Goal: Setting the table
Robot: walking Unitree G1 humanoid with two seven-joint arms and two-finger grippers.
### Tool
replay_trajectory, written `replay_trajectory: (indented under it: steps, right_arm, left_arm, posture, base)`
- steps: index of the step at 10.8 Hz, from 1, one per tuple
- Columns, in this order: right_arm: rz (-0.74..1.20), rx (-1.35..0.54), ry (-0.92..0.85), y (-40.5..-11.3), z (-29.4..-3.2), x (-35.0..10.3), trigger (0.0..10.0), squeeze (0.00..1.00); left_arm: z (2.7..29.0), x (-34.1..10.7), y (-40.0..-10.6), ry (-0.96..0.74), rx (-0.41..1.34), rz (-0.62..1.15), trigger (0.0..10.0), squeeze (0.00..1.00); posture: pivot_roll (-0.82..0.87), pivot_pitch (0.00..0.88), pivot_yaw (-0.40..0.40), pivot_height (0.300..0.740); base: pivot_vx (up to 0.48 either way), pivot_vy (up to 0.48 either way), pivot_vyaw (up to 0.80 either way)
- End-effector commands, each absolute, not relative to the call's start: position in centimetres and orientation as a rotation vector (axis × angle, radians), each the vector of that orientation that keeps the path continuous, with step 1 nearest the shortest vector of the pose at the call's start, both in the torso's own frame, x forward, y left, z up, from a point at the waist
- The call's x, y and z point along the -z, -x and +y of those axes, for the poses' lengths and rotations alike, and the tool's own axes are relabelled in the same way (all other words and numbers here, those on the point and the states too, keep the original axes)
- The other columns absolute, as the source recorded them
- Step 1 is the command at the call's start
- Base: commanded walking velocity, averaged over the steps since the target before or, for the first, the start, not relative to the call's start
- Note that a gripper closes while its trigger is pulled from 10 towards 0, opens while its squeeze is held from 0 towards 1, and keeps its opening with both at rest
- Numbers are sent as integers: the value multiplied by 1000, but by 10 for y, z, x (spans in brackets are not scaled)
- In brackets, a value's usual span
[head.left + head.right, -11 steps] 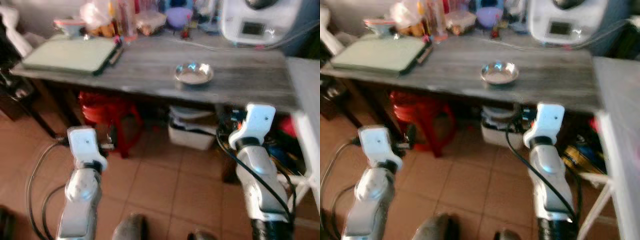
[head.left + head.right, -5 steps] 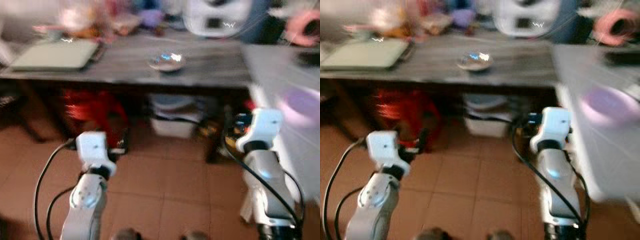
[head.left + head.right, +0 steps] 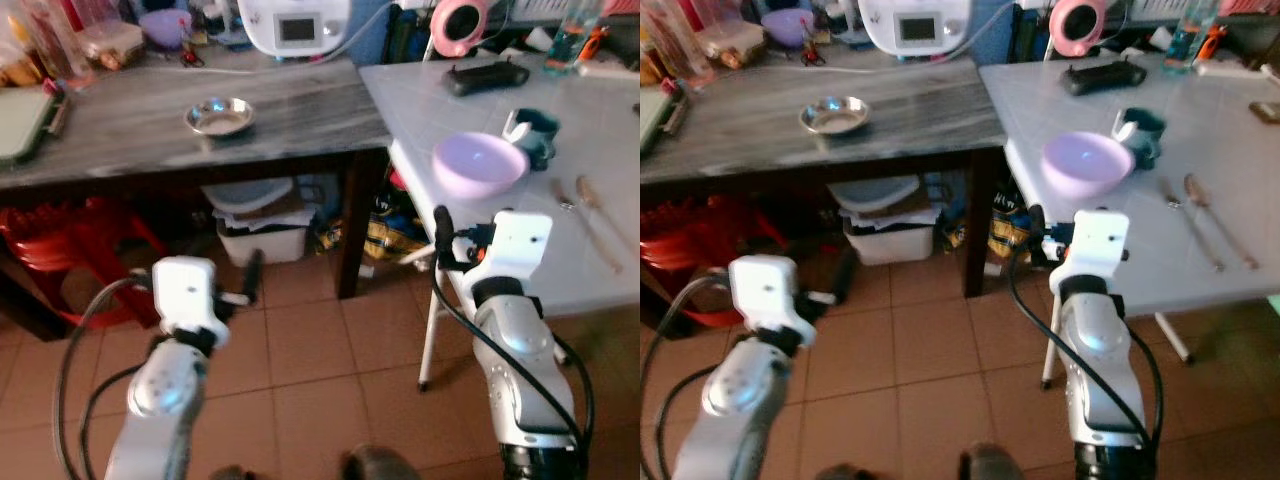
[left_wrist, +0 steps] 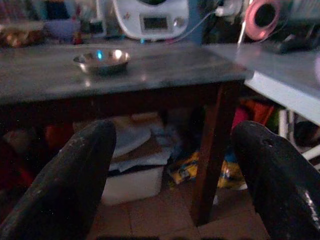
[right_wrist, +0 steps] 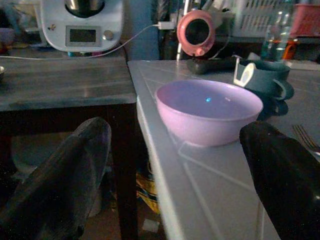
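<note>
My right gripper (image 5: 175, 165) is spread wide and holds nothing, and it looks straight along the white table (image 3: 520, 240) at the lilac bowl (image 3: 479, 165), which sits near that table's front-left corner. That is the relation I judge the next move turns on: the bowl lies dead ahead of my right gripper and lower than it, clear of the fingers, while my left gripper (image 4: 172, 175), also open and empty, faces the grey wooden table (image 3: 150, 140) to my left. So my right arm is the nearer one. The bowl is round and upright, mouth up, so it has no long axis to line up with.

Just behind it stands a teal mug (image 3: 533, 135). To its right a fork (image 3: 590, 225) and a spoon (image 3: 603, 218) lie side by side, long axes running away from me. Farther left, a small steel dish (image 3: 219, 115) rests on the grey table.
</note>
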State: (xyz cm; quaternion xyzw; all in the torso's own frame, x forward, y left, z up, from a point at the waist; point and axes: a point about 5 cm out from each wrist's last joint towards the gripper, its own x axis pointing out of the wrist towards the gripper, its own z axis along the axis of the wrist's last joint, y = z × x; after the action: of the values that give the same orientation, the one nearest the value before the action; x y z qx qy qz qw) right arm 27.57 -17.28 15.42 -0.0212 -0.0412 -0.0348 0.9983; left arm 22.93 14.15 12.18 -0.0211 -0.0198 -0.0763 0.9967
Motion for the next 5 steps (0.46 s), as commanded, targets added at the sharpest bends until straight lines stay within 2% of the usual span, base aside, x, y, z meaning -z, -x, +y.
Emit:
replay_trajectory:
  steps: [1,3,5]
  right_arm:
    - [-99,76,46,-276,-176,-157,10000,0]
    - [-107,70,46,-276,-174,-159,10000,0]
    - [-105,67,45,-276,-173,-158,10000,0]
  left_arm:
    - [136,-125,-230,46,176,-52,10000,0]
    - [135,-125,-231,50,180,-53,10000,0]
    - [137,-125,-234,44,178,-49,10000,0]
  posture:
    - [-15,62,40,740]
    - [-22,70,45,740]
    - [-27,71,51,740]
  base:
    - [0,-431,0]
    - [0,-429,0]
    - [261,-399,0]
